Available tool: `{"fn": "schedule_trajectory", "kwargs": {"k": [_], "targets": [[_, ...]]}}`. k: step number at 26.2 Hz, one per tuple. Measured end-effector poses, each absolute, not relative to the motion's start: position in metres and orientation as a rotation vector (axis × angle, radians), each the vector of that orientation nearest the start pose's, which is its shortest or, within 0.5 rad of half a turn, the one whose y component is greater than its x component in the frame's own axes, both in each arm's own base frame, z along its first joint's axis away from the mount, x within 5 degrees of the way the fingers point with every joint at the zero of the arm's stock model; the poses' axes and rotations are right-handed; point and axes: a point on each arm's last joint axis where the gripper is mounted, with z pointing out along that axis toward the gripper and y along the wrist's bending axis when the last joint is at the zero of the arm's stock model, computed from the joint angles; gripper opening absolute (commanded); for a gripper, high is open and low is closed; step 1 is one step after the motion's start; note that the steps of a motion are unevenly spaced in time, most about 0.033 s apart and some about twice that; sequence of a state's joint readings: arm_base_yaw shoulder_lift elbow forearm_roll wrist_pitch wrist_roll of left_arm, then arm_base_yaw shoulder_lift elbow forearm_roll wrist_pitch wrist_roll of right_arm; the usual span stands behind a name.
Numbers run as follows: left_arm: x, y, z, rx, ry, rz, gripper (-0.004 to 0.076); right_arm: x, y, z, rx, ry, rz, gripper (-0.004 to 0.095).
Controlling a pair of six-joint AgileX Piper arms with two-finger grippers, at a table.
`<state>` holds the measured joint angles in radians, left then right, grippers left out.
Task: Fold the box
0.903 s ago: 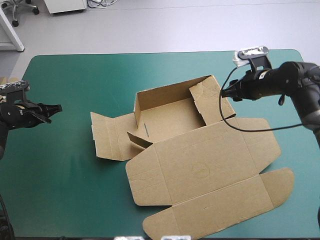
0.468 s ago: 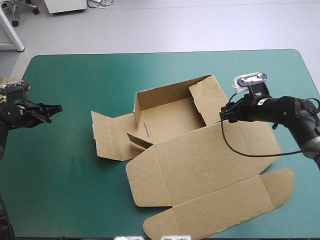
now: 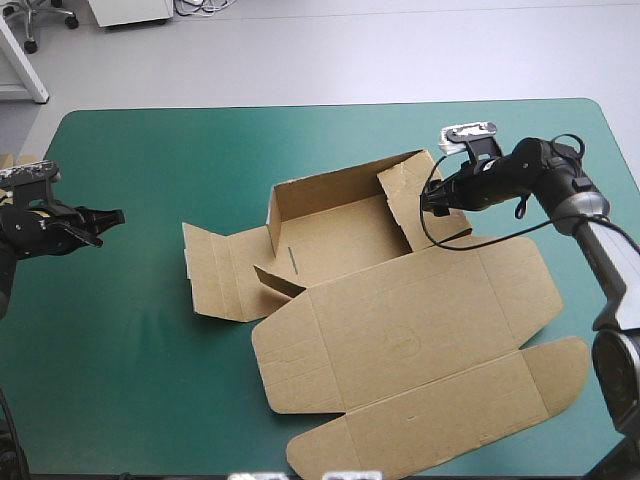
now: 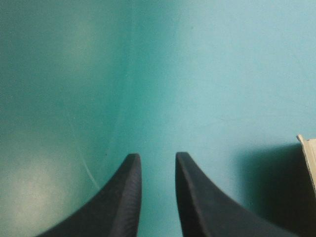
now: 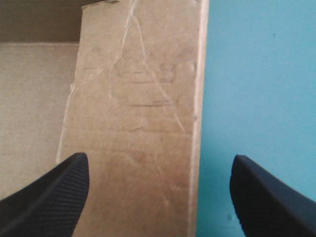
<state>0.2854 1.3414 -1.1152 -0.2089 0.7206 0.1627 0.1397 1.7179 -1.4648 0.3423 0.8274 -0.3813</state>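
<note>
At the box's (image 3: 400, 330) far right flap (image 3: 415, 185), your right gripper (image 3: 428, 205) gapes wide to straddle it, likely for tucking; left gripper (image 3: 105, 215), narrowly parted, idles well clear.

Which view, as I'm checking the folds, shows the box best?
The high view: the whole box shows, far walls raised, lid flat. The right wrist view shows one flap close up; the left wrist view only an edge.
</note>
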Motion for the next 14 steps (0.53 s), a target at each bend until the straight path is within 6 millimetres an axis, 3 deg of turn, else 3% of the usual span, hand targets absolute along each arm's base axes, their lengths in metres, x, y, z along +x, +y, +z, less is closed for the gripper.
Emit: {"fn": "schedule_trajectory", "kwargs": {"k": [9,11,13,14], "targets": [[0.276,0.068,0.326,-0.275,2.393,-0.032,0.0177,0.409,0.079,0.284,-0.502,2.612,0.297,0.0573],[0.276,0.068,0.326,-0.275,2.393,-0.032,0.0177,0.415,0.079,0.275,-0.509,2.638,0.297,0.0505],[0.276,0.068,0.326,-0.275,2.393,-0.032,0.0177,0.417,0.08,0.27,-0.51,2.655,0.298,0.0382],[0.276,0.068,0.326,-0.275,2.393,-0.032,0.0177,0.418,0.08,0.268,-0.509,2.66,0.299,0.0271]]}}
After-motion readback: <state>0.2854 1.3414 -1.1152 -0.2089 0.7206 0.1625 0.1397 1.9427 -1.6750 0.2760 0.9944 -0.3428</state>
